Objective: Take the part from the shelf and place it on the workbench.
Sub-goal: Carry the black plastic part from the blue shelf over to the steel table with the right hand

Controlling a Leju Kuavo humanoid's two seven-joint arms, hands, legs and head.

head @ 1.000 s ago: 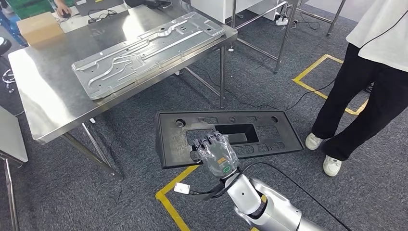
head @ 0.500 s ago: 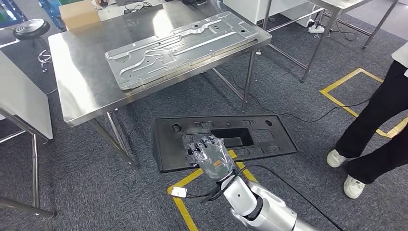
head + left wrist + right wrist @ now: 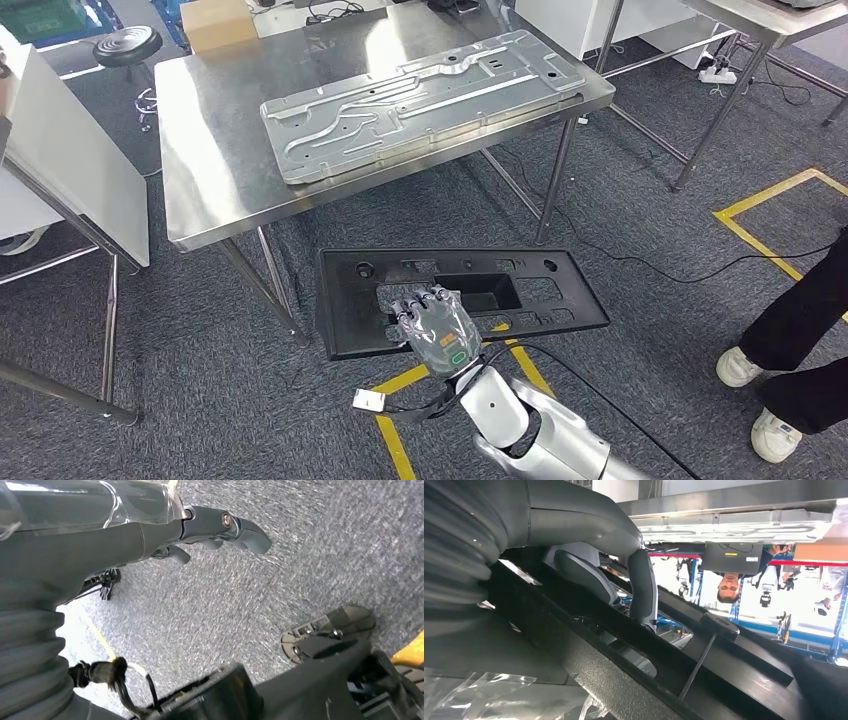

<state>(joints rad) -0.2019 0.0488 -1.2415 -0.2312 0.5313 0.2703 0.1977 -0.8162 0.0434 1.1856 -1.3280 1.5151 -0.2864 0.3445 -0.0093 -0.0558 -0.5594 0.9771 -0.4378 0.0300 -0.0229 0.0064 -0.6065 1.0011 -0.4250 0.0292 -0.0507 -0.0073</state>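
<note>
The right hand (image 3: 437,327) grips the near edge of the black part (image 3: 460,296), a long flat moulded panel with a rectangular opening in its middle. In the head view the panel is held roughly level in front of the robot, above the grey carpet (image 3: 200,400), with the hand's fingers curled over the near edge just left of the opening. In the right wrist view the thumb and fingers (image 3: 642,587) wrap over a ridge of the part (image 3: 634,680). The part is in the air, short of the counter (image 3: 210,170) and not touching it.

On the steel counter ahead lies a large stamped metal plate (image 3: 420,100), set at a slant along its top. A cardboard box (image 3: 220,22) sits at the far left corner of the counter, and a round stool (image 3: 127,47) stands beyond it. Yellow tape (image 3: 400,440) marks the carpet under the part. A person's dark trouser legs and white shoes (image 3: 775,430) stand at the right.

The left hand (image 3: 220,530) hangs over the carpet in the left wrist view, fingers loosely curled and holding nothing that I can see; whether it counts as wide or closed I cannot tell.
</note>
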